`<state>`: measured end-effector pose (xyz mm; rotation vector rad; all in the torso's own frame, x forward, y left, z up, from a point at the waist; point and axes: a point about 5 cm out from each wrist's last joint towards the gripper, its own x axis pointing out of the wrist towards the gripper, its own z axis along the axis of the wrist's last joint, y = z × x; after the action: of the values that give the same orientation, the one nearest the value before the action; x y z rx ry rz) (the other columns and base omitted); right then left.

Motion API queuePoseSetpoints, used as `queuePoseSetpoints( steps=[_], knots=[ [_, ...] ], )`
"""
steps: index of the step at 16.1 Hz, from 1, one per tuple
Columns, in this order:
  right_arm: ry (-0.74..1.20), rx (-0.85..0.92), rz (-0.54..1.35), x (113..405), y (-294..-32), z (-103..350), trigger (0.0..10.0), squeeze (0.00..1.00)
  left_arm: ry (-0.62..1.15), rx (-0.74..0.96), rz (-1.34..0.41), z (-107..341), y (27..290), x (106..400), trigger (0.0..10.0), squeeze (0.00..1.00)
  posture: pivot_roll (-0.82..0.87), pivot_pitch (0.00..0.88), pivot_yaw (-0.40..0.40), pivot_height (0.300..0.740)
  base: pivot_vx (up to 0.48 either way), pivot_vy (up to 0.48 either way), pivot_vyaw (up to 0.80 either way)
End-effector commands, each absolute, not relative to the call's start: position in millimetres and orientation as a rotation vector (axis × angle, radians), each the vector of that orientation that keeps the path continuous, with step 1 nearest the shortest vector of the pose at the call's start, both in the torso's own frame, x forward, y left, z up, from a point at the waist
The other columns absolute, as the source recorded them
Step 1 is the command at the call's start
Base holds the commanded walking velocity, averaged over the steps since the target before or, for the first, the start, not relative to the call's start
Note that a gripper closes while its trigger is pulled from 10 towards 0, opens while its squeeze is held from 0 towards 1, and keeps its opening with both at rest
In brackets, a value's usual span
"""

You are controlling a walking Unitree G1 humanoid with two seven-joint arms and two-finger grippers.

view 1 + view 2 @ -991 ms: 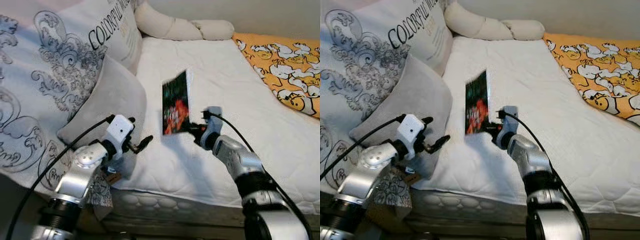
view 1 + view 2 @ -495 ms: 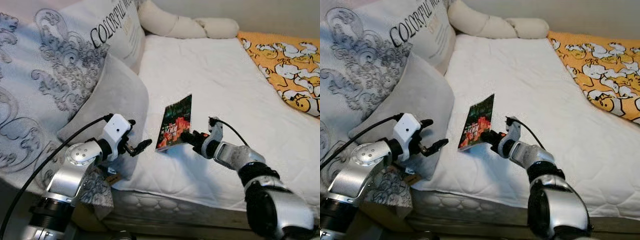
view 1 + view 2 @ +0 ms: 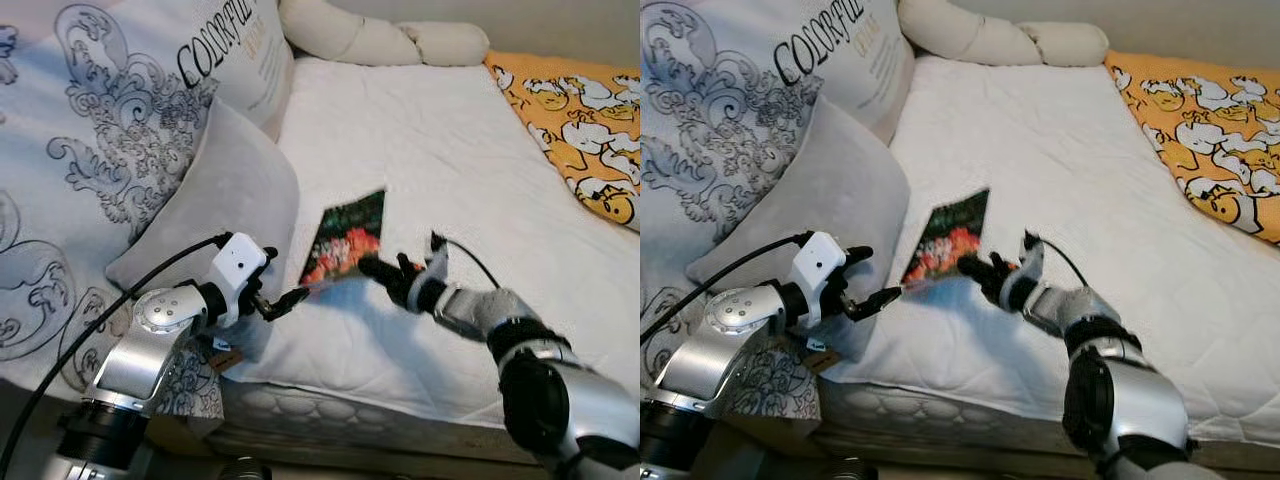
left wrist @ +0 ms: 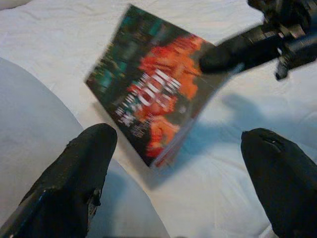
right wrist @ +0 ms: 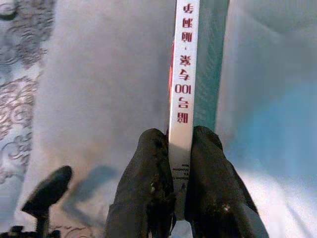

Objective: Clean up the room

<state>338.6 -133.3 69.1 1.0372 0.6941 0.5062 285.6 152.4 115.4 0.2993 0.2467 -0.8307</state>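
A thin book [image 3: 343, 240] with a green and red cover hangs tilted just above the white mattress [image 3: 430, 150]. My right gripper [image 3: 378, 272] is shut on its spine, with a black finger [image 5: 148, 183] pressed on each side of the white spine [image 5: 184, 99]. My left gripper [image 3: 285, 298] stands open just left of the book's low corner, beside the grey pillow [image 3: 215, 210]. In the left wrist view the book [image 4: 158, 101] lies between and beyond my two spread fingertips [image 4: 79, 183].
A large white patterned pillow [image 3: 110, 130] leans at the left. A cream bolster [image 3: 380, 40] lies at the head of the bed. An orange duck-print blanket [image 3: 580, 120] covers the right side. The mattress edge [image 3: 330, 410] runs along the front.
The right gripper has lowered and tilted the book from upright toward the left gripper. The left gripper's tip is now near the book's low corner. The camera shifted slightly.
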Motion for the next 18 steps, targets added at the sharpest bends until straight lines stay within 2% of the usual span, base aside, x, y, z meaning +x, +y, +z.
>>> queuePoseSetpoints(
  steps=[1, 4, 7, 9, 12, 13, 14, 18],
  knots=[
    [0.652, 1.041, 0.538, 345, -134, 79, 10.0, 0.0, 0.256, 0.305, -0.855, 115, 151, 283, 10.0, 0.0, 0.13, 0.0, -0.032, 0.74, 0.0, 0.0, 0.0],
    [0.736, 0.973, 0.529, 336, -132, 65, 10.0, 0.0, 0.306, 0.288, -0.906, 110, 150, 275, 10.0, 0.0, 0.15, 0.0, -0.033, 0.74, 0.0, 0.0, 0.0],
    [0.843, 0.878, 0.429, 324, -137, 45, 10.0, 0.0, 0.352, 0.303, -0.944, 109, 153, 267, 10.0, 0.0, 0.19, 0.0, -0.038, 0.74, 0.0, 0.0, 0.0],
    [0.851, 0.716, 0.334, 319, -148, 30, 10.0, 0.0, 0.365, 0.308, -0.947, 112, 158, 261, 10.0, 0.0, 0.23, 0.0, -0.042, 0.74, 0.0, 0.0, 0.0],
    [0.83, 0.679, 0.238, 319, -158, 26, 10.0, 0.0, 0.395, 0.308, -0.959, 111, 160, 252, 10.0, 0.0, 0.25, 0.0, -0.035, 0.74, 0.0, 0.0, 0.0],
    [0.84, 0.636, 0.21, 318, -162, 23, 10.0, 0.97, 0.411, 0.306, -0.971, 110, 159, 249, 10.0, 0.0, 0.25, 0.0, -0.035, 0.74, 0.0, 0.0, 0.0],
    [0.858, 0.588, 0.181, 315, -165, 19, 10.0, 1.0, 0.42, 0.311, -0.98, 110, 159, 247, 10.0, 0.0, 0.25, 0.0, -0.025, 0.74, 0.0, 0.0, 0.0],
    [0.855, 0.478, 0.118, 315, -177, 17, 10.0, 1.0, 0.43, 0.315, -0.996, 111, 156, 249, 10.0, 0.0, 0.24, 0.0, -0.015, 0.74, 0.0, 0.0, 0.0]
  ],
)
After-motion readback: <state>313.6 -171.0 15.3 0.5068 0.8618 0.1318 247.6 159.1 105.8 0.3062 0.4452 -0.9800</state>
